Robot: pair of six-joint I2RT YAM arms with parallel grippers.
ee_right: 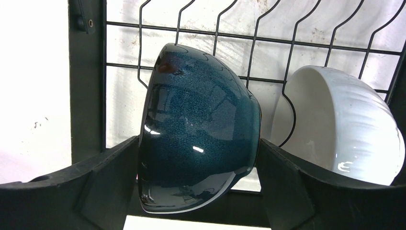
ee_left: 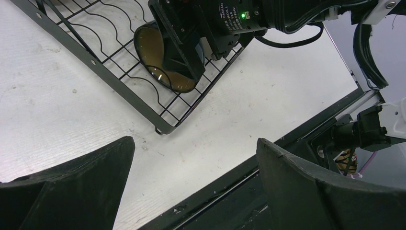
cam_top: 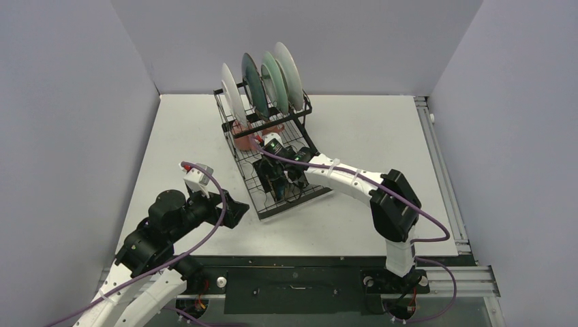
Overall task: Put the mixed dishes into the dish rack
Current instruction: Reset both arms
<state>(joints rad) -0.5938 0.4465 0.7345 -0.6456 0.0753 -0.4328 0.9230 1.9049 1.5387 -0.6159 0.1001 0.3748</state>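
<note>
The dish rack (cam_top: 294,206) stands at mid-table with several plates (cam_top: 272,82) upright in its upper slots and pink mugs (cam_top: 242,131) under them. On the lower tray (ee_right: 86,96) a dark bowl (ee_right: 201,124) stands on its edge, teal-blue outside and brown-gold inside (ee_left: 151,52), next to a white bowl (ee_right: 344,124). My right gripper (ee_right: 198,140) straddles the dark bowl, one finger by its rim and the other by its foot, jaws wide and open. My left gripper (ee_left: 194,158) hangs open and empty over the bare table top, by the rack's front corner (ee_left: 160,128).
Grey walls close in the table on three sides. A metal rail (cam_top: 443,177) runs along the right edge and a black strip (ee_left: 268,148) along the near edge. The right arm (cam_top: 354,178) reaches across the rack's front half.
</note>
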